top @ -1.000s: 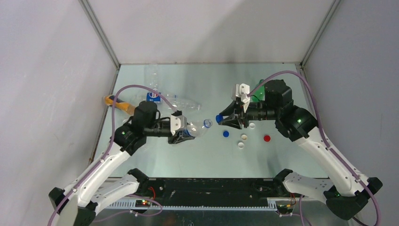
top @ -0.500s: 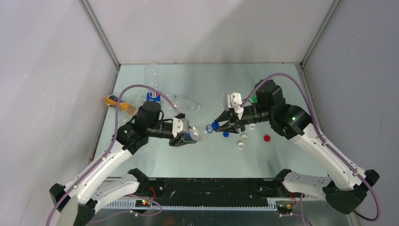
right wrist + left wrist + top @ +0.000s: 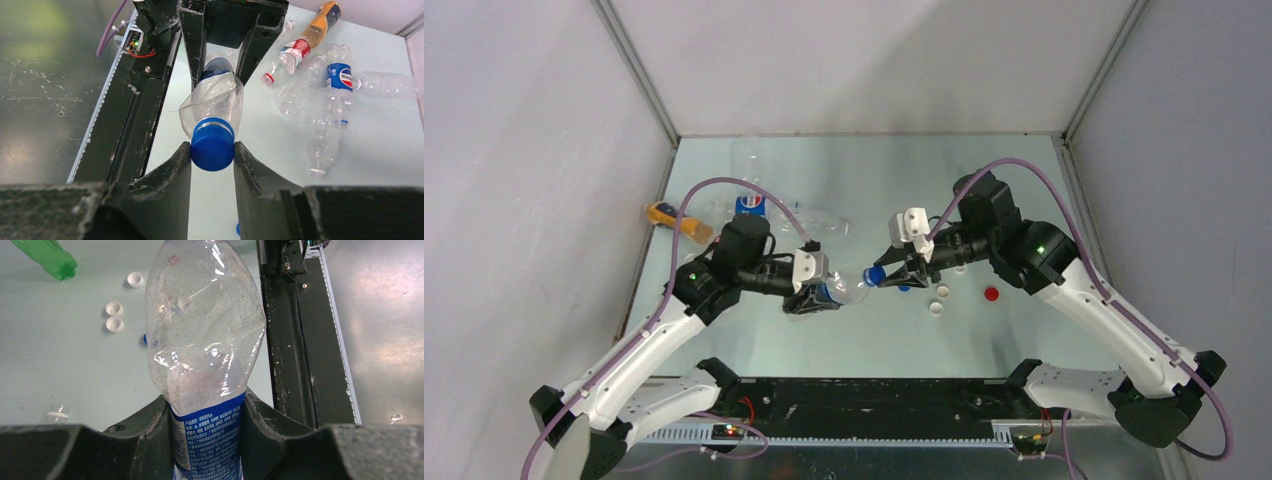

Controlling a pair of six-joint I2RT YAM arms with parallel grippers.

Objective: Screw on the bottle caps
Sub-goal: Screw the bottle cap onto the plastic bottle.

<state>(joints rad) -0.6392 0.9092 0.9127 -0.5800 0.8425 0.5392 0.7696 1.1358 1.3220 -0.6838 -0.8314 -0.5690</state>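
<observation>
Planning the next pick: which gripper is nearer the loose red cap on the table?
Right. The right gripper, shut on the blue cap, is left of the red cap in the top view; the left gripper, gripping the bottle, lies beyond it, farther left.

Left tool (image 3: pixel 206 406) gripping clear bottle (image 3: pixel 205 340), three white caps (image 3: pixel 114 308), green bottle (image 3: pixel 47 257) beyond

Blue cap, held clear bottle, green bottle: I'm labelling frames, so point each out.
blue cap (image 3: pixel 212 147), right wrist view, middle of cap.
held clear bottle (image 3: pixel 205 340), left wrist view, crumpled clear body.
green bottle (image 3: pixel 45 257), left wrist view, its body.
</observation>
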